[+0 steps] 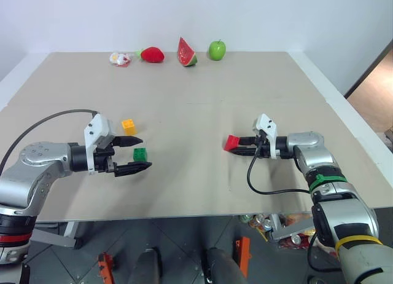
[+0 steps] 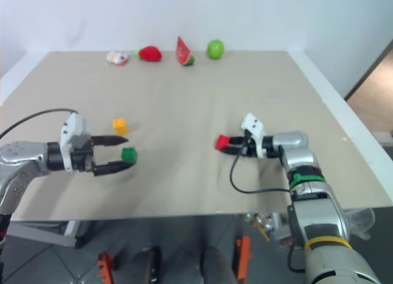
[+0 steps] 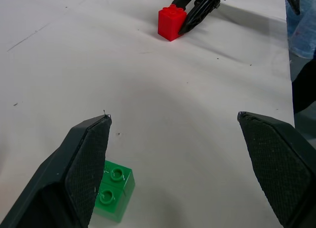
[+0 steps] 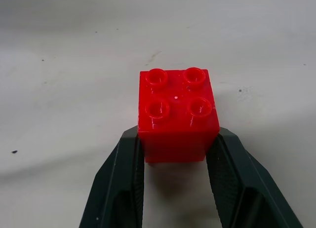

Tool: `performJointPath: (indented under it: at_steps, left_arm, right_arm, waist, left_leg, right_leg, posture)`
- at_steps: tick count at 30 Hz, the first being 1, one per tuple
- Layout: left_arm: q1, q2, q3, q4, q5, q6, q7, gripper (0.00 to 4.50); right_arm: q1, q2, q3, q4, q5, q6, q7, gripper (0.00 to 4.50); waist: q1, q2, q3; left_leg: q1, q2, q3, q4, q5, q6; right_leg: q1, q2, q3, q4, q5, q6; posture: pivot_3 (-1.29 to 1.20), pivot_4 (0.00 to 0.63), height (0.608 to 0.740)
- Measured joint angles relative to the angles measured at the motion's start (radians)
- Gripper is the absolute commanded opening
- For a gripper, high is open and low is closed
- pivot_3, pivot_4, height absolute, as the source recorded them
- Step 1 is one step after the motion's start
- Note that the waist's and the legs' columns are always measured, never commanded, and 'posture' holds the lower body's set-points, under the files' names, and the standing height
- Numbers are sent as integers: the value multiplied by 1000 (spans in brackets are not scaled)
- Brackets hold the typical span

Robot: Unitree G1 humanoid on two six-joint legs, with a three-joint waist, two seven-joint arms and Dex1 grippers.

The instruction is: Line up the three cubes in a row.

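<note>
1. The right gripper (image 1: 236, 145) is closed on the red cube (image 4: 177, 117); one finger presses each of two opposite side faces.
2. The red cube sits at the fingertips, its four studs facing up. It is about as wide as long, so no long axis can be told. Whether it touches the counter (image 1: 196, 106) I cannot tell.
3. The left gripper (image 1: 140, 153) is open wide and holds nothing.
4. The green cube (image 3: 112, 189) lies on the counter with studs up, between the two fingers of the left gripper and just beside one fingertip (image 3: 91, 154).
5. The yellow-orange cube (image 1: 128, 126) stands just beyond the left gripper, on its far side, near the green cube.
6. The red cube is well apart from the other two cubes.
</note>
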Motion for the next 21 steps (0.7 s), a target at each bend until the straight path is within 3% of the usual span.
performJointPath:
  at_steps: [5, 12, 21]
  left_arm:
    - [0, -9, 0, 4, 0, 0, 1, 4242]
    - [2, -27, 0, 8, -11, 18, 8, 4242]
    - [14, -27, 6, 8, -29, 36, 10, 4242]
  right_arm:
    - [0, 4, 0, 2, -1, -9, 4, 1208]
    - [40, -8, 21, -94, 0, -2, 156, 1208]
    - [57, -60, 21, -99, 0, -10, 222, 1208]
  waist:
    - [0, 0, 0]
    - [0, 0, 0]
    - [0, 0, 0]
  left_leg:
    - [0, 0, 0, 0, 0, 0]
    - [0, 0, 0, 0, 0, 0]
    - [0, 0, 0, 2, 0, 0]
  right_leg:
    - [0, 0, 0, 0, 0, 0]
    - [0, 0, 0, 1, 0, 1]
    - [0, 0, 1, 1, 0, -1]
  posture:
    - [0, 150, 740]
    - [0, 150, 740]
    - [0, 150, 740]
